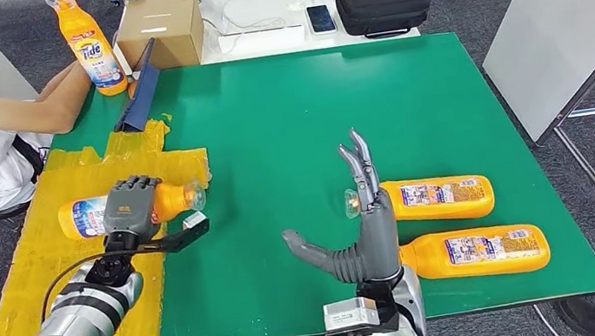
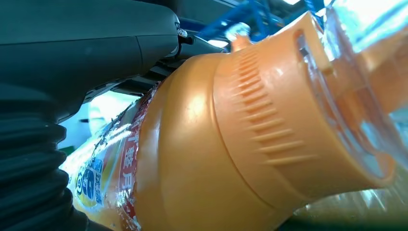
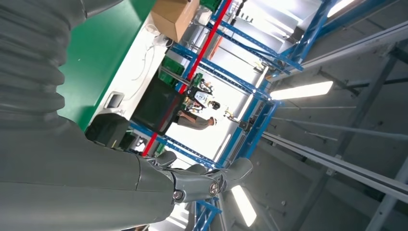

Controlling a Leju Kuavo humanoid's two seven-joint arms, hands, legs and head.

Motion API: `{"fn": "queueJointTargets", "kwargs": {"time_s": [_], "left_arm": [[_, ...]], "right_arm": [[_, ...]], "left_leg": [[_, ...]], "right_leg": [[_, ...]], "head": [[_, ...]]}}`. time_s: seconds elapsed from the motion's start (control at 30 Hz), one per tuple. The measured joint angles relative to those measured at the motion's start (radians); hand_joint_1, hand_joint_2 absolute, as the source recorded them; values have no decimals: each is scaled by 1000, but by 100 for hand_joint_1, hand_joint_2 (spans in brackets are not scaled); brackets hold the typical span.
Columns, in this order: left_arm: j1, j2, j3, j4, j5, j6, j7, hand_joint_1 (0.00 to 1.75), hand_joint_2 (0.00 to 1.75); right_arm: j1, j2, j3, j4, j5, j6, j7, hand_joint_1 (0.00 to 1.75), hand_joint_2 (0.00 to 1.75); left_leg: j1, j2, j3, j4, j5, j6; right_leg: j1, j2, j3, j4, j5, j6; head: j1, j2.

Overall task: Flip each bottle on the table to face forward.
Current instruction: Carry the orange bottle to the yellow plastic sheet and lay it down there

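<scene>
A: Starting at the left, what's in hand?

B: The left hand (image 1: 134, 207) lies over an orange bottle (image 1: 90, 216) held on its side above the yellow sheet (image 1: 43, 256) at the surface's (image 1: 270, 119) left edge. Its fingers wrap the bottle's shoulder, so I judge the flip of this 1 is under way. The left wrist view shows the bottle's label against the hand.

A: And to the right?

B: The right hand (image 1: 364, 229) stands upright with fingers spread, holding nothing, just beside 2 more bottles lying flat: the upper bottle (image 1: 439, 198) and the lower bottle (image 1: 474, 252).

A: Next move?

B: Probably rolling the gripped bottle about its long axis until the front label shows, keeping the grip firm so it doesn't slide.
</scene>
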Motion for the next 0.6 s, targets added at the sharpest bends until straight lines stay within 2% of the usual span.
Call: {"fn": "queueJointTargets", "kwargs": {"time_s": [0.27, 0.3, 0.4, 0.43, 0.6], "left_arm": [[22, -17, 1, 21, 10, -17, -44, 175, 175], [22, -18, 2, 23, 14, -22, -49, 148, 175], [22, -21, 6, 26, 35, -32, -73, 17, 175], [23, -22, 10, 26, 47, -35, -86, 0, 175], [30, -34, 50, 26, 115, -42, -160, 0, 175]], "right_arm": [[0, -3, -2, 0, 0, 1, 0, 0, 175], [0, -3, -2, 0, 0, 2, 0, 0, 175], [0, -3, -3, 0, 0, 5, 0, 0, 175], [0, -3, -3, 0, 0, 8, 0, 0, 175], [-1, -4, -3, 1, 2, 21, 3, 0, 175]], "left_leg": [[0, -1, 1, 0, 0, 0], [0, -1, 1, 0, 0, 0], [0, -1, 2, 0, 0, 0], [0, -1, 2, 0, 0, 0], [0, -3, 2, 0, 0, 0]], "right_leg": [[0, 0, 1, 0, 0, 0], [0, 0, 2, 0, 0, 0], [0, 0, 2, 0, 0, 0], [0, 0, 3, 0, 0, 0], [0, -1, 3, 0, -1, -1]], "head": [[0, 0], [0, 0], [0, 0], [0, 0], [0, 0]]}}
